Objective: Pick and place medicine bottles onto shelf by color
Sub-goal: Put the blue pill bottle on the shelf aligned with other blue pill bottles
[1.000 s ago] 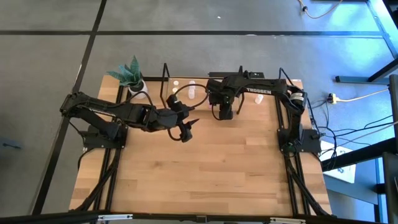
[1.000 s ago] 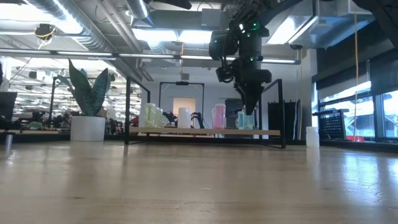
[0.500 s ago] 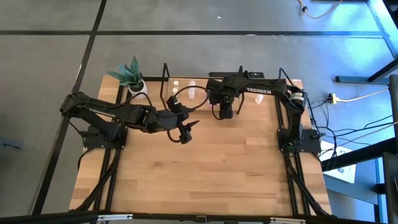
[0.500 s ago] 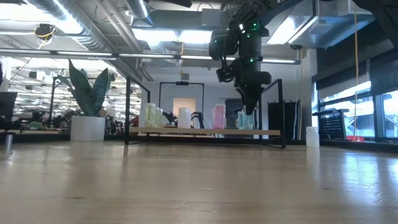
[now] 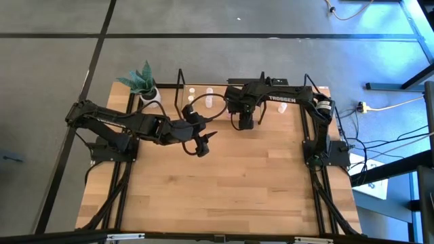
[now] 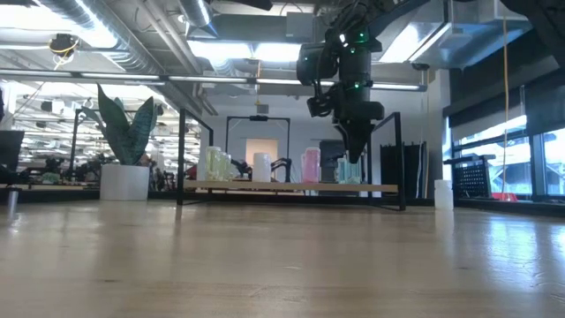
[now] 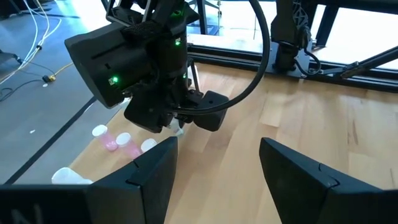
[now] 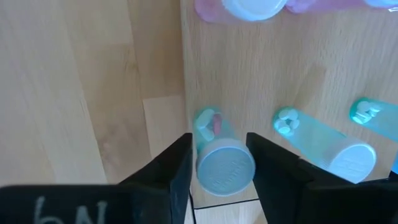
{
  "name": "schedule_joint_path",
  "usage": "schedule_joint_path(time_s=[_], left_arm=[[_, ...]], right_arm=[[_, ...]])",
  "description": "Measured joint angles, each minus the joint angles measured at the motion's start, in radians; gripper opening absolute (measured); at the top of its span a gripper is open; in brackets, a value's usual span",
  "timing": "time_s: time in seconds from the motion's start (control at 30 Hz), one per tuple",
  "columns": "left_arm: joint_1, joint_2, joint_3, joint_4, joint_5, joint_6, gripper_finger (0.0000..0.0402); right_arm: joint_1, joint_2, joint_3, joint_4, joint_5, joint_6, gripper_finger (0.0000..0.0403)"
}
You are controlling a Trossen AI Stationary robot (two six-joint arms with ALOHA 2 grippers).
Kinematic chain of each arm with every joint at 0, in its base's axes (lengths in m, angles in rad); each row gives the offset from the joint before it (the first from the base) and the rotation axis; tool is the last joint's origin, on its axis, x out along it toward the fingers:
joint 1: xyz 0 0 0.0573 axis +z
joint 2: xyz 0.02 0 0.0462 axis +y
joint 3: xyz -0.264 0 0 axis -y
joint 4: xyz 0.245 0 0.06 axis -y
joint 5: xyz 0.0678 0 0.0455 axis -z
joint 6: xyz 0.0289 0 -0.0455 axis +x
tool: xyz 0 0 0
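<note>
The shelf (image 5: 217, 97) stands at the table's far middle; its wooden board (image 6: 282, 186) carries yellowish (image 6: 216, 165), white (image 6: 261, 168), pink (image 6: 311, 166) and greenish bottles. My right gripper (image 5: 245, 124) points down over the board's right part, part open around a greenish bottle (image 8: 217, 149) with a white cap. Two more greenish bottles (image 8: 323, 146) stand beside it, with pink ones (image 8: 249, 7) further along. My left gripper (image 5: 203, 144) hangs open and empty above the table's middle, near the shelf's front. My right gripper has the greenish bottle's capped top end (image 8: 225, 168) loosely between its two fingers (image 8: 168, 177), from above, pointing down. The bottle stands upright at the board's front edge (image 8: 184, 93), its lower end (image 6: 349, 179) on the board as far as the low view shows.
A white plant pot (image 5: 150, 96) stands at the shelf's left end. The shelf's black end frames (image 6: 181, 155) rise at both ends. A small white cylinder (image 6: 443, 193) stands on the table to the right of the shelf. Bare wood fills the near half (image 5: 224, 190).
</note>
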Motion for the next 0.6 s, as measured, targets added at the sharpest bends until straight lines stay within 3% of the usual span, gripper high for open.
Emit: schedule_joint_path(time_s=[0.17,0.33,0.6], left_arm=[[0.000,0.000,0.000,0.000,0.000,-0.017,0.0221],[0.000,0.000,0.000,0.000,0.001,-0.018,0.0221],[-0.003,0.000,0.000,0.000,0.018,-0.017,0.0221]], right_arm=[[0.000,0.000,0.000,0.001,0.005,0.001,0.0169],[0.000,0.000,0.000,0.002,0.081,-0.002,0.0185],[0.001,0.000,0.000,0.002,0.085,-0.001,0.0188]])
